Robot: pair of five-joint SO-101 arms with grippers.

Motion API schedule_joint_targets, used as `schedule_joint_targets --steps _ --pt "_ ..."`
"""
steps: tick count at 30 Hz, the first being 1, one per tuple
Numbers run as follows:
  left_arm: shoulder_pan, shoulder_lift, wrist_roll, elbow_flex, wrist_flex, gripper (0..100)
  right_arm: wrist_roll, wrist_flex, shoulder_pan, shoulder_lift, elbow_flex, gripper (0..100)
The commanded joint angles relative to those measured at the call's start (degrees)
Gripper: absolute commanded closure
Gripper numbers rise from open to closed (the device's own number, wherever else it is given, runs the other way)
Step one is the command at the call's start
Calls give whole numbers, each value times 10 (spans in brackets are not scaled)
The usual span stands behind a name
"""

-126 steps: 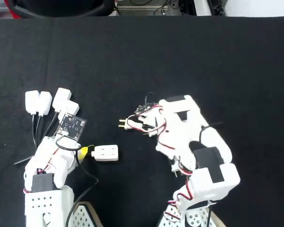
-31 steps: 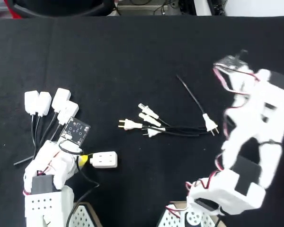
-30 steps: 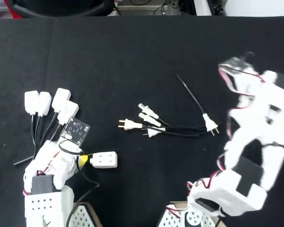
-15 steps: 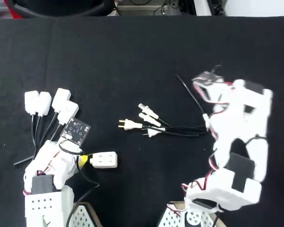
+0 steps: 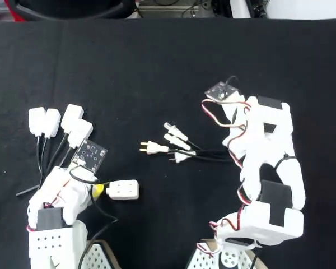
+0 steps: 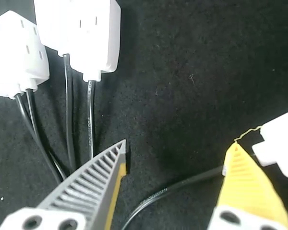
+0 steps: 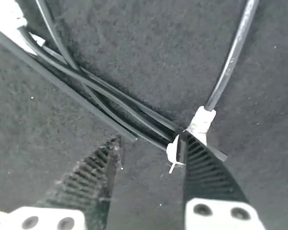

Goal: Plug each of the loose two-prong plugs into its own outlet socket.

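A black table (image 5: 157, 61) takes up nearly all we see from above. Beyond its far edge runs a thin strip of room, with a red shape (image 5: 12, 11) in one corner and dark gear (image 5: 73, 8) beside it.

On the table's left side we find a cluster of four white outlet sockets (image 5: 59, 122), their black cords running back toward the left arm (image 5: 56, 207). A fifth socket (image 5: 123, 189) lies apart from them, nearer the front. The left gripper (image 6: 178, 146) stands open beside it: the yellow finger (image 6: 240, 182) is just short of that socket's edge, the grey finger (image 6: 93, 179) lies by the cluster's cords, and a black cord (image 6: 168, 190) runs between the two.

Near the middle lie four loose plugs (image 5: 168, 143), prongs pointing left, and their cord bundle (image 5: 213, 154) leads under the right arm (image 5: 266, 162). The right gripper (image 7: 150, 140) is spread open low over the cloth, with the bundle's cords passing between its fingertips. One finger (image 7: 206, 167) rests against a further plug (image 7: 201, 122) — its prong end is hidden behind that finger.
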Motion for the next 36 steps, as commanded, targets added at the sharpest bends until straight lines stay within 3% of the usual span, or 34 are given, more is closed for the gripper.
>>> schedule_joint_targets --steps 1,19,28,36 --pt "0 -2 -4 -3 1 680 -3 -18 40 -3 0 812" --pt "0 -2 -4 -3 1 680 25 -116 53 58 47 811" --pt "0 -2 -4 -3 1 680 27 -44 96 177 -122 821" --pt "0 -2 -4 -3 0 680 25 34 89 198 -199 972"
